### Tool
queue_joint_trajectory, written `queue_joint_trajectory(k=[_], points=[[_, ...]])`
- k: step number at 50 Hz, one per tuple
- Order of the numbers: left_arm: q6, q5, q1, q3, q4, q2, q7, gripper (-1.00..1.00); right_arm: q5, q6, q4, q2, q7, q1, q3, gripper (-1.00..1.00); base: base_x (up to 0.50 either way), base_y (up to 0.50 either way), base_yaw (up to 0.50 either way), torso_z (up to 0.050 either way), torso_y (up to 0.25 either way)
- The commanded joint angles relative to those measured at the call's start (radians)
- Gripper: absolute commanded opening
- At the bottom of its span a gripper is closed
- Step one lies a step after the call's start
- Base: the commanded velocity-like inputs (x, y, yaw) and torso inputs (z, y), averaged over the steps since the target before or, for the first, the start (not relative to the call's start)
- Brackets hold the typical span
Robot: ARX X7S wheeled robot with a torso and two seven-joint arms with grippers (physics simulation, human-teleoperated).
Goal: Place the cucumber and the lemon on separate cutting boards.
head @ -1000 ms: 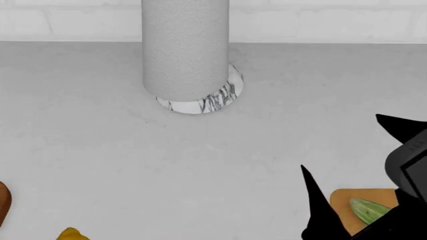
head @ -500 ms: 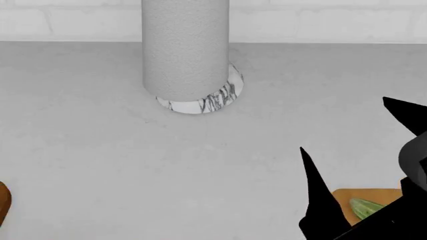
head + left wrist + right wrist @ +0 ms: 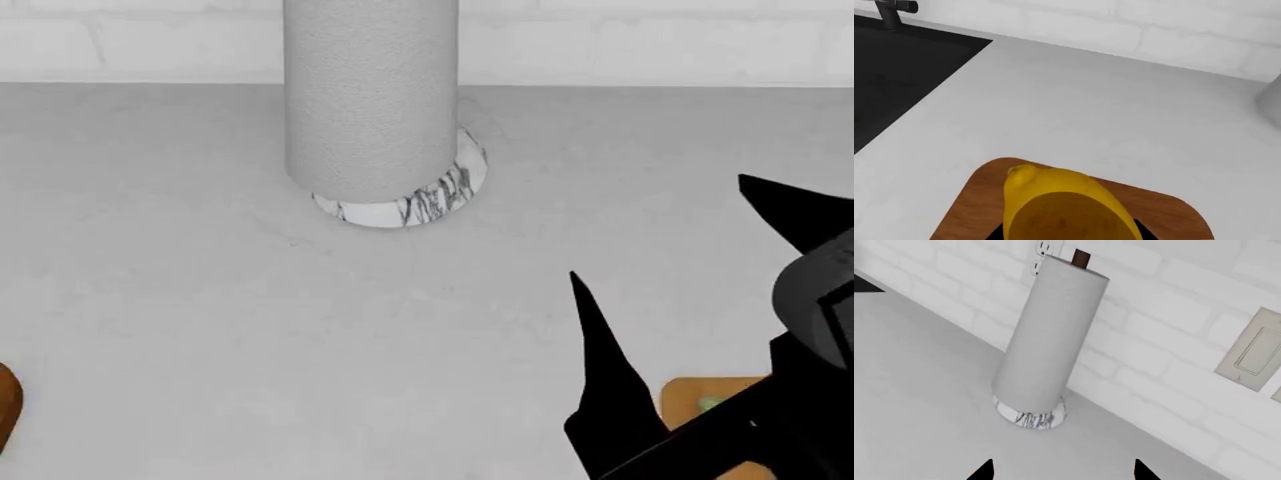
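In the left wrist view the yellow lemon [image 3: 1061,210] fills the space between the jaws of my left gripper [image 3: 1067,236], which is shut on it. Only black finger bits show on either side. The lemon hangs over the dark reddish-brown cutting board [image 3: 971,207]. In the head view my right gripper [image 3: 667,235] is open and empty, raised over the tan cutting board [image 3: 683,392]. A sliver of the green cucumber [image 3: 707,403] lies on that board, mostly hidden by the gripper. The right wrist view shows only the open fingertips [image 3: 984,469] over bare counter.
A paper towel roll [image 3: 371,90] on a marble base [image 3: 407,208] stands at the back of the counter, also in the right wrist view [image 3: 1051,335]. A black sink [image 3: 894,75] lies beyond the dark board, whose edge [image 3: 7,400] shows at the head view's left.
My right gripper has lifted up and away from the tan board, leaving the cucumber there and covering more of it. The lemon has left the head view's lower left edge.
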Motion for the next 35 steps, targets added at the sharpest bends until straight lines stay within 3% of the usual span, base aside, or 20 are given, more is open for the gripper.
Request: queue_joint_trajectory(k=[1,8,13,25,35], points=[[0.091,0.37,0.04,0.093,-0.106,-0.014,0.249,-1.0,0.002,0.048,0.012,-0.053,0.011,0.03,0.004,1.0,0.0,0.0,0.0,0.0,0.0],[0.166,0.448,-0.06,0.289,-0.204,-0.029,0.261,-1.0,0.002,0.031,0.007,-0.044,0.014,0.012,0.003,1.0,0.0,0.0,0.0,0.0,0.0],[0.197,0.484,-0.065,0.362,-0.228,-0.019,0.286,-1.0,-0.032,0.015,0.026,-0.045,0.002,-0.017,-0.009,1.0,0.0,0.0,0.0,0.0,0.0],[0.192,0.483,0.052,0.33,-0.19,0.004,0.322,-1.0,-0.024,0.023,0.03,-0.044,-0.001,-0.007,0.002,1.0,0.0,0.0,0.0,0.0,0.0],[0.185,0.464,0.04,0.342,-0.197,0.002,0.317,-1.0,-0.052,-0.023,0.034,-0.026,-0.011,-0.056,-0.008,1.0,0.0,0.0,0.0,0.0,0.0]])
